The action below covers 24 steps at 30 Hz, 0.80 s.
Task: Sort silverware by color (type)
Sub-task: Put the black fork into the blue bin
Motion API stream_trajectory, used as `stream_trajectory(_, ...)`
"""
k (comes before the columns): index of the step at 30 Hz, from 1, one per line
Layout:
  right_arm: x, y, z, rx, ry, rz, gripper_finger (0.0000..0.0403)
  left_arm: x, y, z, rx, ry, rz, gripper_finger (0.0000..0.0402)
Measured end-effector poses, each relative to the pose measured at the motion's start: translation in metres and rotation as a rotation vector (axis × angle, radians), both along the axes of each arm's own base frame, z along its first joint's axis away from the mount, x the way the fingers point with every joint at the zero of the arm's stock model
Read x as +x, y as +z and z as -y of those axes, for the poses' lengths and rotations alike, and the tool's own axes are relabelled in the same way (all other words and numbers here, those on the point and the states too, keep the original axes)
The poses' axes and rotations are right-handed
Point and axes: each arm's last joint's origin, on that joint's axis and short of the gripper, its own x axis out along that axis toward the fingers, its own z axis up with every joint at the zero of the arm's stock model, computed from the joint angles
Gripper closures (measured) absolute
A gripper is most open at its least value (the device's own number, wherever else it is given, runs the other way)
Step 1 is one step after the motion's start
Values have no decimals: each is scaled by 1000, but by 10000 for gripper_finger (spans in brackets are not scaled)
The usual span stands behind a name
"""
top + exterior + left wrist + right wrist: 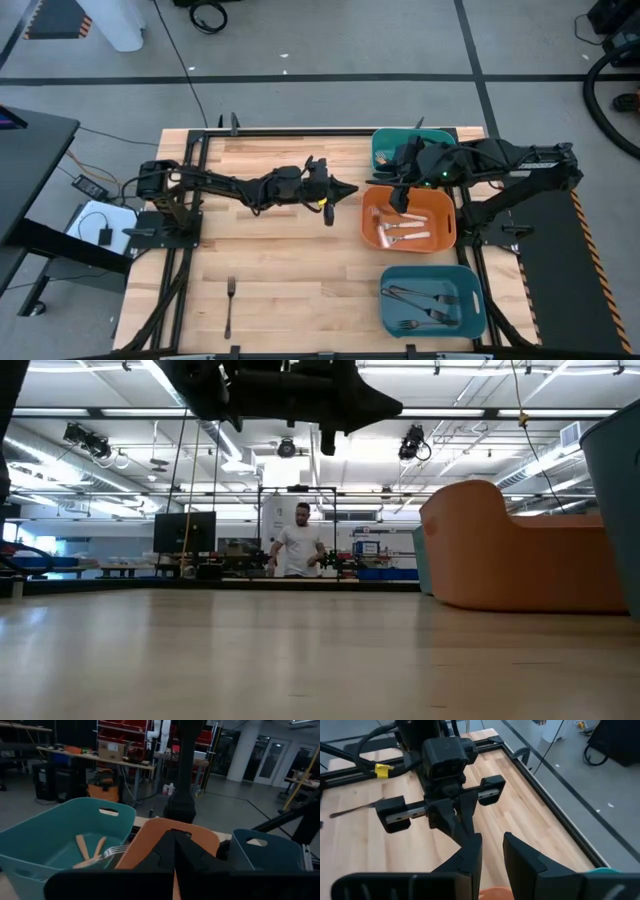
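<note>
Wooden table (280, 260) seen from above, with both dark arms reaching toward the middle of the frame. Left gripper (345, 188), centre of the overhead view, hangs above bare wood just left of the orange bin (372, 232); its fingers are pressed together with nothing visible between them. Right gripper (392, 197), upper right of centre, hovers over the upper left part of the orange bin; in its own wrist view the two fingers (470, 857) stand a narrow gap apart and carry nothing. White-handled forks (402, 230) lie in the orange bin. Dark grey forks (425, 305) lie in the teal bin (477, 318) at lower right. A second teal bin (380, 142), at upper right behind the right arm, holds tan-handled utensils (90, 851), visible at lower left of the left wrist view. One dark fork (229, 304) lies alone on the wood at lower left, well apart from both grippers. A person (300, 543) stands in the room beyond the table, centre of the low view.
</note>
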Motion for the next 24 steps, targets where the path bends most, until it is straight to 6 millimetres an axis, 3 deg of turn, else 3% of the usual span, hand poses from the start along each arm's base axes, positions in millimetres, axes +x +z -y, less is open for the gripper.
stream_trajectory(7, 2, -1, 6, -59, 12, -29, 318, -13, 17, -23, 2, 63, -19, 358)
stream_trajectory(13, 3, -1, 9, -72, 6, -35, 316, -42, 44, -29, -15, 92, -144, 317)
stream_trajectory(19, 3, -1, 12, -72, -8, -35, 316, -81, 51, -14, -259, 104, -399, 312)
stream_trajectory(24, 3, -1, 17, -80, -21, -40, 316, -112, 37, 23, -489, 124, -713, 324)
